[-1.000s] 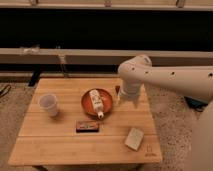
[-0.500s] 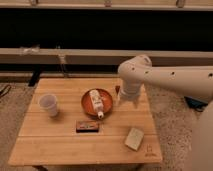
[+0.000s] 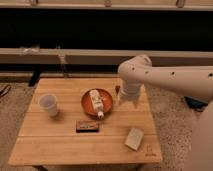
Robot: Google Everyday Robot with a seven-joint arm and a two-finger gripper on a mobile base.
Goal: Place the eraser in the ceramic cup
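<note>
On the wooden table (image 3: 50, 145), near its middle, I see the orange dish (image 3: 85, 106). A white bottle (image 3: 95, 101) lies on its side in the dish, narrow end pointing roughly 5 o'clock.

Eraser (image 3: 87, 126): flat on the tabletop at about 7 o'clock from the dish, just off the rim and not touching it. Its long side runs parallel to the near table edge. Nothing is on it or holding it.

Ceramic cup (image 3: 48, 104): upright at 9 o'clock from the dish, over on the left side of the table. From the eraser it sits at about 10 o'clock, well apart. I can't see into it from this angle.

Beige block (image 3: 134, 138): flat at 4 to 5 o'clock from the dish, near the front right corner, turned a bit off square to the table edge.

Gripper (image 3: 122, 101): pointing down at 3 o'clock from the dish, just beside the rim, well apart from the eraser and further still from the cup. The claw is partly open, and I can't tell from this view if it touches the tabletop. White arm (image 3: 170, 80) comes in from 3 o'clock and bends down over the right side of the table.
</note>
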